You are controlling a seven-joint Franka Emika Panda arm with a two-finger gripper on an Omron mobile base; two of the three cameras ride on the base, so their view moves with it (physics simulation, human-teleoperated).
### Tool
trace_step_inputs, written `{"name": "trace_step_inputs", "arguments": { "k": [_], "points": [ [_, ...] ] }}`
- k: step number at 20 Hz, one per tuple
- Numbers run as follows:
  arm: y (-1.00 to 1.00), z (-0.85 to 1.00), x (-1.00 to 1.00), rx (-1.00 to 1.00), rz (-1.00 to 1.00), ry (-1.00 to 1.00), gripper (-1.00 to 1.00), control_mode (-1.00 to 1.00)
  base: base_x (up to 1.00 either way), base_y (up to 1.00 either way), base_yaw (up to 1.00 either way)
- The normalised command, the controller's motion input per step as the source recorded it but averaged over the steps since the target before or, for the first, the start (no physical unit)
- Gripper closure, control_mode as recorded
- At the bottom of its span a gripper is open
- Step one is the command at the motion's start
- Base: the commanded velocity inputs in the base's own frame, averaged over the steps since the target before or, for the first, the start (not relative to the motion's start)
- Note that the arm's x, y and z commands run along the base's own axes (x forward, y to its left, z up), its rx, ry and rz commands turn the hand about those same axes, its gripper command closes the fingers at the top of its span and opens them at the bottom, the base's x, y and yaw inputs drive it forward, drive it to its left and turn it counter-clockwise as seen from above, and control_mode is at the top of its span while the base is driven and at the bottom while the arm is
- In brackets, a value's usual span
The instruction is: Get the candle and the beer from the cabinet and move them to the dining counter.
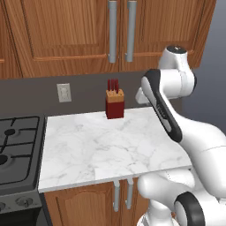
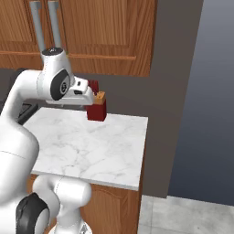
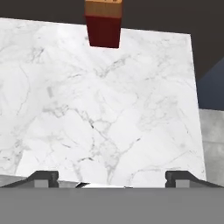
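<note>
The wood-brown upper cabinet (image 1: 66, 35) hangs above the worktop, both doors shut, with two long silver bar handles (image 1: 113, 31) side by side at the door seam. It appears again in the right base view (image 2: 105, 36). The candle and the beer are hidden from sight. The dining counter is out of view. My gripper (image 3: 112, 178) is open, its two dark fingertips (image 3: 43, 177) far apart with nothing between them. It hovers over the near edge of a small marble worktop and looks down across the slab. My folded arm holds the hand (image 2: 91, 93) well below the cabinet doors.
A red knife block (image 1: 114, 104) stands at the back of the small marble worktop (image 1: 101, 145), also seen from the hand (image 3: 103, 26). A black gas stove (image 1: 17, 145) adjoins the worktop on the left. A wall outlet (image 1: 64, 92) sits behind. Right of the worktop is open floor (image 2: 192, 215).
</note>
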Motion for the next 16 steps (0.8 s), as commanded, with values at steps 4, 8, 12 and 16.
{"name": "trace_step_inputs", "arguments": {
  "k": [4, 8, 12, 16],
  "points": [
    [0.06, 0.22, -0.44, 0.0, 0.03, -0.44, -1.0, -1.0, 0.0, 0.0, 0.0],
    [0.12, 0.48, -0.23, 0.0, 0.01, -0.48, -1.0, -1.0, 0.0, 0.0, 0.0],
    [0.25, 0.52, -0.03, 0.01, 0.0, -0.4, -1.0, -1.0, 0.0, 0.0, 0.0],
    [0.27, 0.59, 0.0, 0.03, 0.0, -0.34, -1.0, -1.0, 0.0, 0.0, 0.0]
  ]
}}
